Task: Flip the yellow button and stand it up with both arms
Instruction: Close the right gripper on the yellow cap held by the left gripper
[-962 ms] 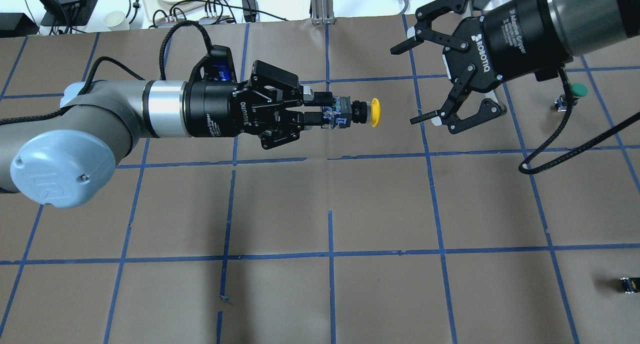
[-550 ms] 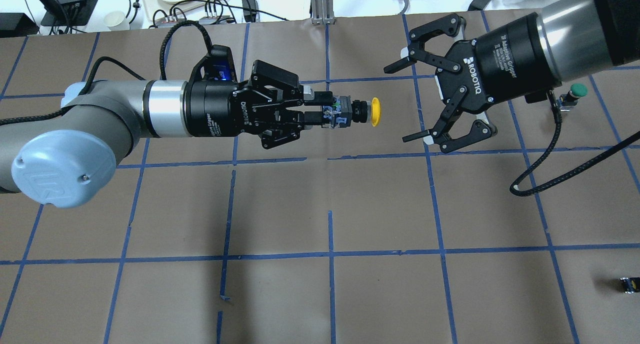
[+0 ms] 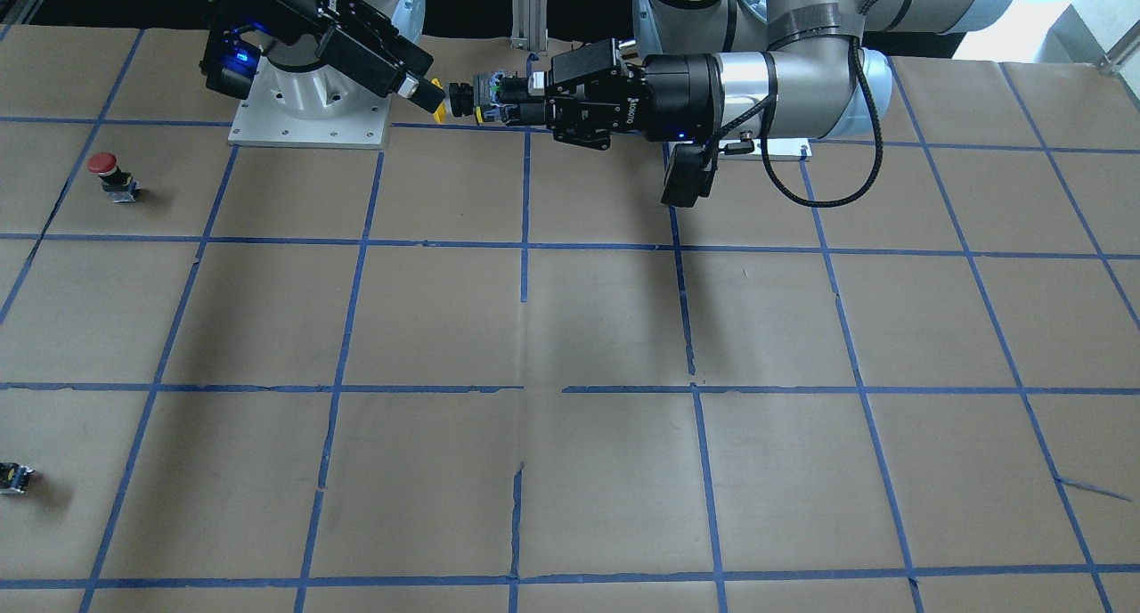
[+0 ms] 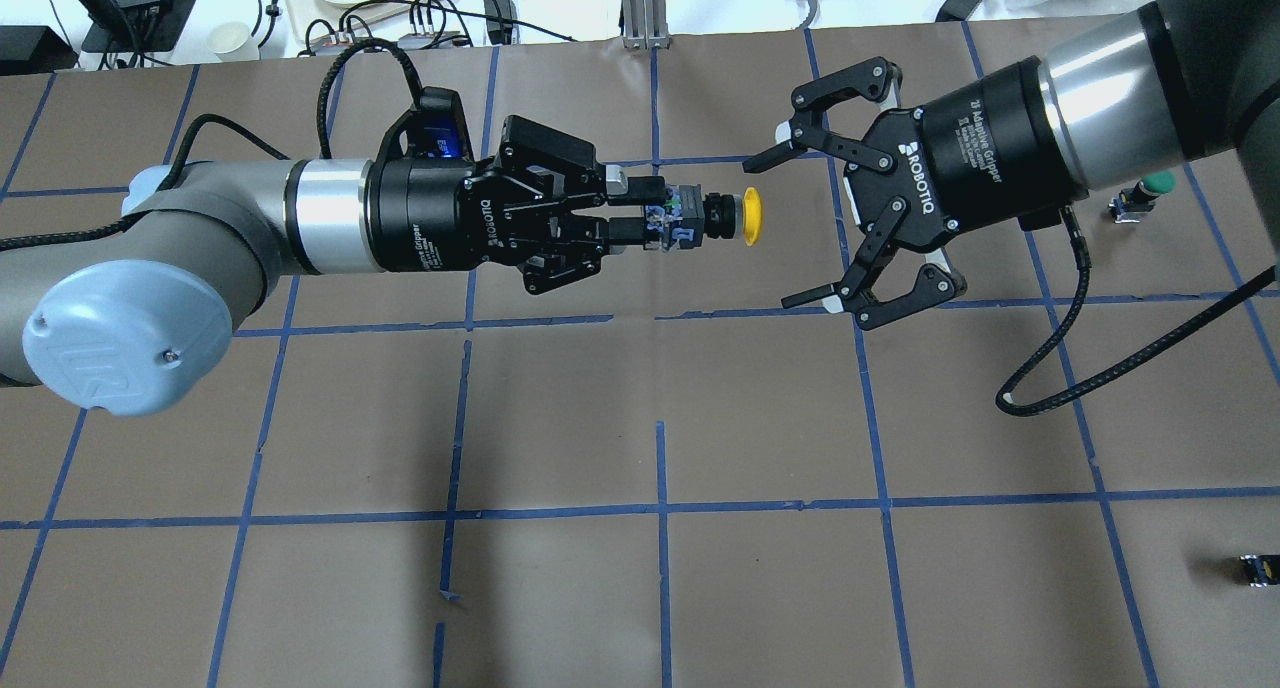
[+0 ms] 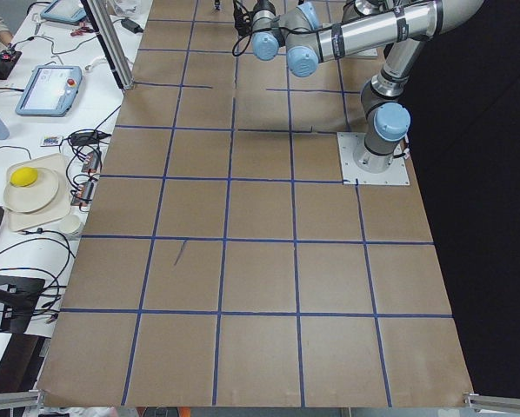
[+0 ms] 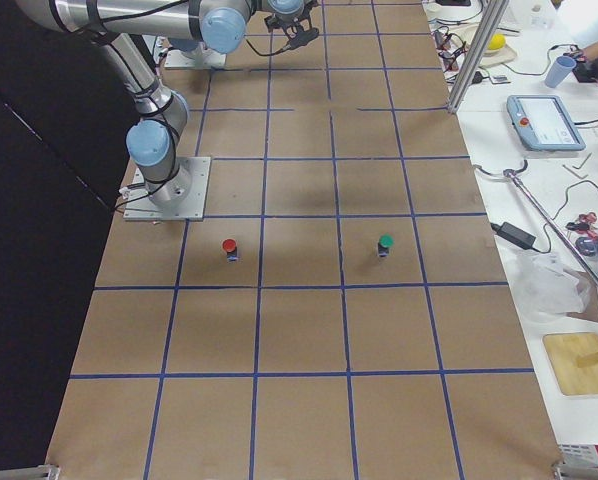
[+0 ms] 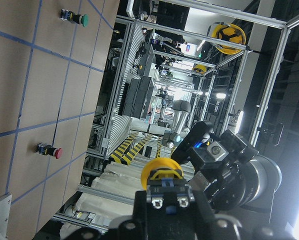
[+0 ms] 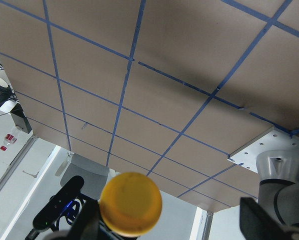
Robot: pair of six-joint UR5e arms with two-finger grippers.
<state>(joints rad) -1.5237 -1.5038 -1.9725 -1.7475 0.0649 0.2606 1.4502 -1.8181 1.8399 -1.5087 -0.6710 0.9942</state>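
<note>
The yellow button [image 4: 712, 222] is held in the air above the far middle of the table [image 4: 640, 418], lying sideways with its cap pointing right. The left gripper [image 4: 645, 214] is clamped on the block end of its body, so only the black collar and the cap stick out free.

Just to the right, the right gripper [image 4: 772, 230] has its jaws spread wide and is turned at a slant to the button's axis. In the overhead view the cap sits about level with its far fingertip and is not yet properly between the fingers. The right wrist view shows the cap face-on, low in the frame.

The free length is short, and that is the main risk. If the right fingers reach in too far, they could strike the left fingers. If they stop short, they would close on the smooth round cap alone and could slide off. Because of the slant, one finger may touch first and twist the button in the left grip. If the left hold lets go before the right is firm, the button would likely drop and roll.

Well away on the table, a green button [image 4: 1150, 186] stands far right and a red button stands near right.
</note>
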